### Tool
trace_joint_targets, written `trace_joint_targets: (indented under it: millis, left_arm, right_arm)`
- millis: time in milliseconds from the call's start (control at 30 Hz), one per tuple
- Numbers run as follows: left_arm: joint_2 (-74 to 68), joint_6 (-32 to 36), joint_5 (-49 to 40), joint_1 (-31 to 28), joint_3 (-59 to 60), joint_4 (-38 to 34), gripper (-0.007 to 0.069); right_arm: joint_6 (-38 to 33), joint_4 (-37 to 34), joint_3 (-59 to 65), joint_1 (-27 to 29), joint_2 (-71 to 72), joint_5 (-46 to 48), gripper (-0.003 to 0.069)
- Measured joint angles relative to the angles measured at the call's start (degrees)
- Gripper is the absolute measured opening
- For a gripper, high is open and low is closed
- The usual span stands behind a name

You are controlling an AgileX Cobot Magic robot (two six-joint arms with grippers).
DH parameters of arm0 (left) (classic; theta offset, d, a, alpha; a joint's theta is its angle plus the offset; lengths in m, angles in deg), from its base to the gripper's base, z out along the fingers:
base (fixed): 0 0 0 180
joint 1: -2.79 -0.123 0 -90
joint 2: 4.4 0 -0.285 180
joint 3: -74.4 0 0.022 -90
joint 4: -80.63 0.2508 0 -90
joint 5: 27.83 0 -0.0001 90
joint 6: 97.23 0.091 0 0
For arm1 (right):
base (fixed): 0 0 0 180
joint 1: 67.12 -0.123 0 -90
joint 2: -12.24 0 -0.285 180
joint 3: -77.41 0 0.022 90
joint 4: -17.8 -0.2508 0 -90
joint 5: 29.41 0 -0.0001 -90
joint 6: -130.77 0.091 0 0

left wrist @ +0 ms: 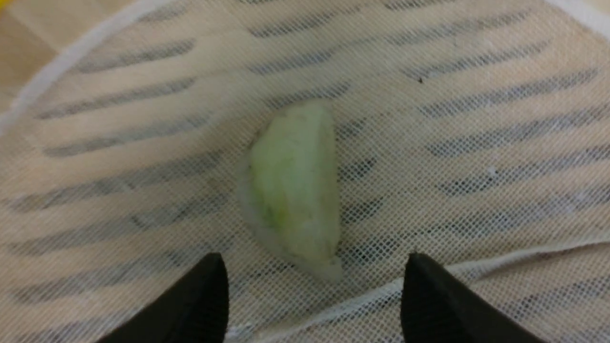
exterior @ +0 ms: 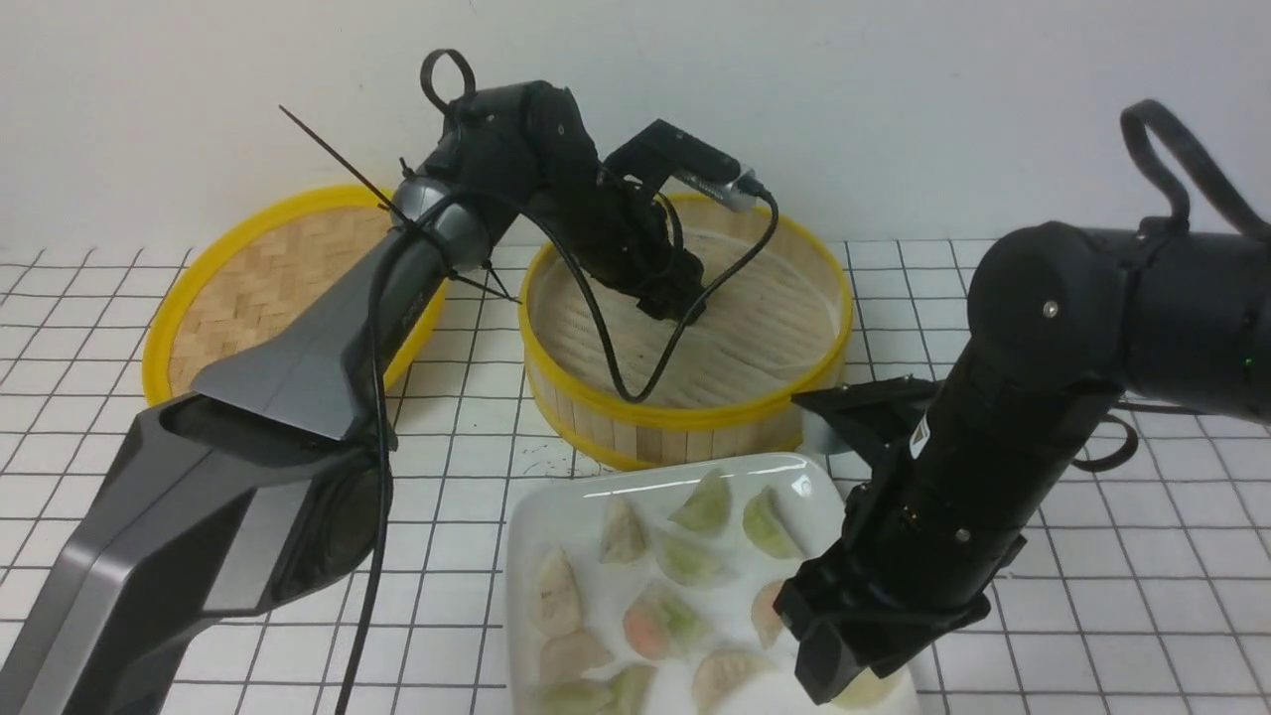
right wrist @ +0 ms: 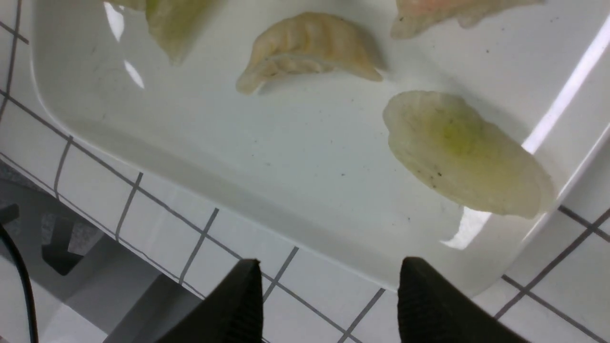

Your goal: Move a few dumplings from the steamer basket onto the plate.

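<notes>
We begin at the left gripper (left wrist: 314, 305). Its two black fingertips (left wrist: 205, 300) stand apart and hold nothing. A green dumpling (left wrist: 293, 190) lies just ahead of the gap between them, untouched. It rests on a white mesh liner (left wrist: 476, 119) spread over the slatted floor of the steamer basket (exterior: 685, 409). In the front view we see the left arm (exterior: 328, 328) reaching forward, its wrist bent steeply down so the gripper dips inside the basket's wall. A black cable (exterior: 635, 398) loops from the wrist over the near rim.

The right gripper (right wrist: 329, 305) is also spread and empty. It hangs at the near right corner of the plate (right wrist: 286, 166), with its tips over the plate's edge and the gridded tabletop (right wrist: 157, 228). Just beyond the tips we find a pale yellow-green dumpling (right wrist: 462, 152), and further in a whitish-beige dumpling (right wrist: 305, 50). The right arm (exterior: 993, 447) comes in from the right with its elbow high and its forearm angled down toward the camera.

The plate sits just in front of the basket and carries green, beige and pinkish dumplings. A woven lid (exterior: 268, 278) lies to the basket's left, partly behind the left arm.
</notes>
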Motion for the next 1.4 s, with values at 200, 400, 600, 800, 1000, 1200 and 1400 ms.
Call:
trace_joint_targets:
  millis: [200,400,600,800,1000,1200,1400]
  left_arm:
    - [-1.4,7.7,2.2,0.0,0.0,-3.3,0.0438]
    - [-1.6,11.7,1.7,0.0,-0.1,-4.4,0.0347]
    - [-1.3,11.1,-1.5,-0.1,-0.2,-4.9,0.0037]
    - [-0.2,5.1,-7.9,-0.1,-2.2,-3.8,-0.0006]
    - [2.8,1.9,-9.1,-0.1,-5.4,0.3,-0.0006]
    - [2.8,2.3,-7.5,-0.1,-5.8,0.5,0.0007]
    - [-0.2,5.2,-3.5,-0.3,-5.7,-1.0,0.0139]
  right_arm:
    - [0.0,-0.1,0.0,0.0,0.0,0.2,0.0358]
    - [-0.1,-0.1,0.0,0.0,0.0,1.0,0.0358]
    - [-0.1,-0.1,0.0,0.0,0.0,1.3,0.0358]
    - [-0.1,-0.1,0.0,0.0,0.0,1.5,0.0358]
    - [-0.1,-0.1,0.0,0.0,0.0,2.0,0.0358]
    - [-0.1,-0.1,0.0,0.0,0.0,2.0,0.0358]
    - [-0.2,0.0,0.0,0.0,0.0,2.1,0.0358]
